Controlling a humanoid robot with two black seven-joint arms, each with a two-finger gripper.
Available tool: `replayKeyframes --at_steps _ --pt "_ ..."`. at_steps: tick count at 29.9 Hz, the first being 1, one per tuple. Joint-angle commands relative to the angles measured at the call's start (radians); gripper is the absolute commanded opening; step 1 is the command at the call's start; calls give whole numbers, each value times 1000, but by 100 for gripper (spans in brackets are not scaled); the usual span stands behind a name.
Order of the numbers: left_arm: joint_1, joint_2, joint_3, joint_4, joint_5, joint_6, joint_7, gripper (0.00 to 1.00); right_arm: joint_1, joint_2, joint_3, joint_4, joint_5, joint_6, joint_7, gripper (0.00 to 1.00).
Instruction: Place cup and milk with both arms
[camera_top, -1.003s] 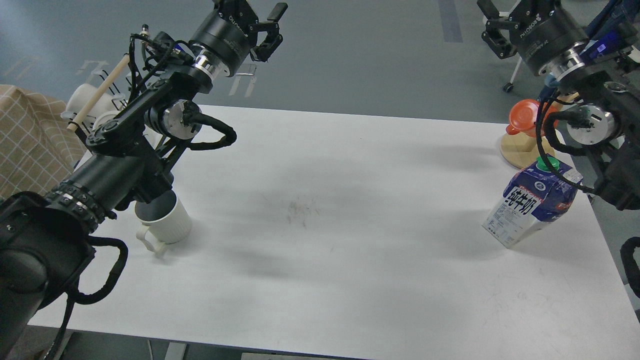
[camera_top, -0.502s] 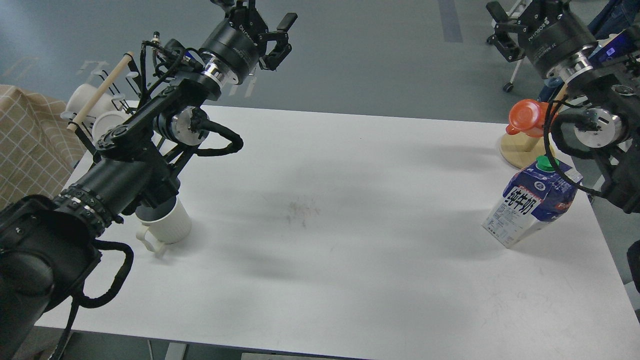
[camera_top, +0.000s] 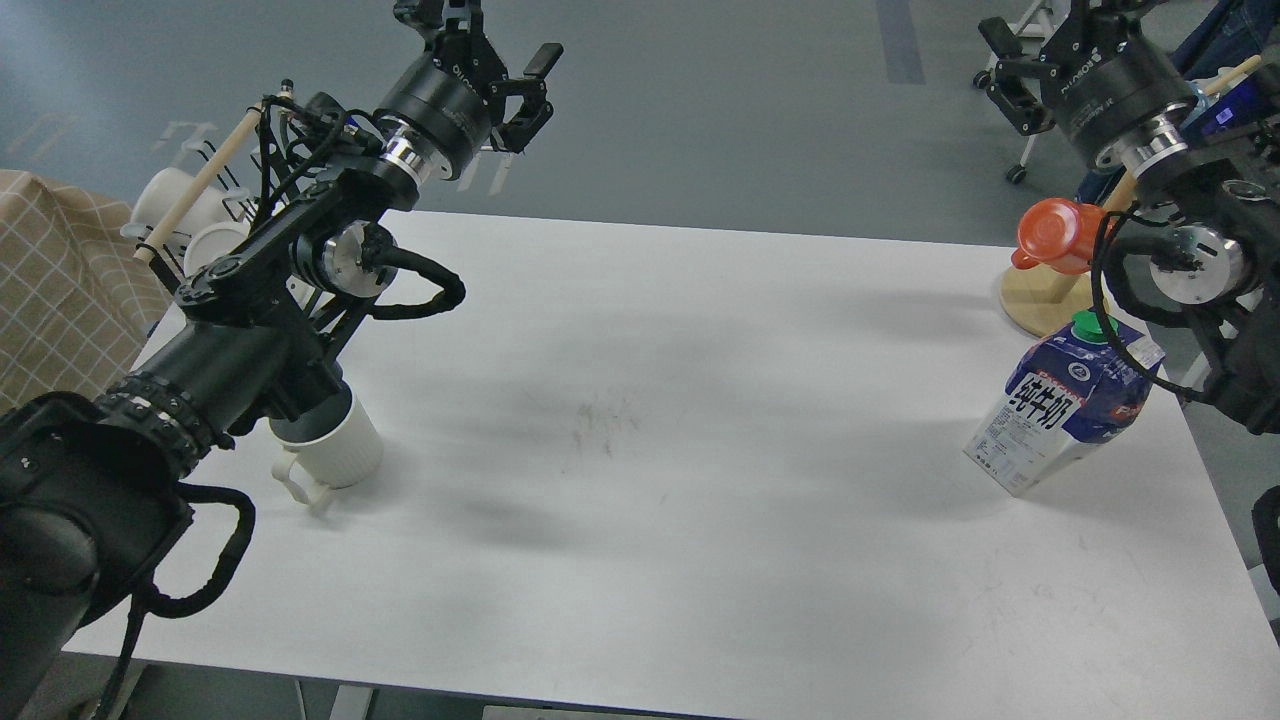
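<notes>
The cup (camera_top: 335, 450), a cream ribbed mug with a dark inside, stands on the white table (camera_top: 640, 480) at the left, its handle toward the front. My left forearm partly covers its rim. The milk (camera_top: 1060, 410), a blue and white carton with a green cap, stands at the right side of the table. My left gripper (camera_top: 490, 40) is open and empty, raised high beyond the table's far edge. My right gripper (camera_top: 1040, 30) is raised at the top right, far above the milk. It is partly cut off by the frame; its fingers look spread and empty.
An orange cup (camera_top: 1055, 235) hangs on a round wooden stand (camera_top: 1035, 300) just behind the milk. Smooth white mugs (camera_top: 175, 200) sit on a rack with a wooden dowel at the far left. A checked cloth (camera_top: 50, 290) lies left of the table.
My left gripper has swung slightly left and down. My right gripper has lowered a little and drawn back to the right. The cup and the milk have not moved.
</notes>
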Motion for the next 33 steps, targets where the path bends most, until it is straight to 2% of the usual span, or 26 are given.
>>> replayKeyframes --at_steps 1,8,18,26,33 --pt "-6 4 1 0 7 0 8 98 2 -3 0 -14 -2 -1 0 100" --pt "-21 6 47 22 8 -2 -10 98 11 -3 -52 -34 4 5 0 100" --pt "-21 4 49 19 10 -3 -12 98 6 -12 -141 -14 4 13 0 100" --pt "-27 18 66 13 11 -2 -9 98 49 -107 -192 73 -6 22 0 100" --pt "-27 8 66 13 13 0 -9 98 114 -277 -262 234 -12 16 0 100"
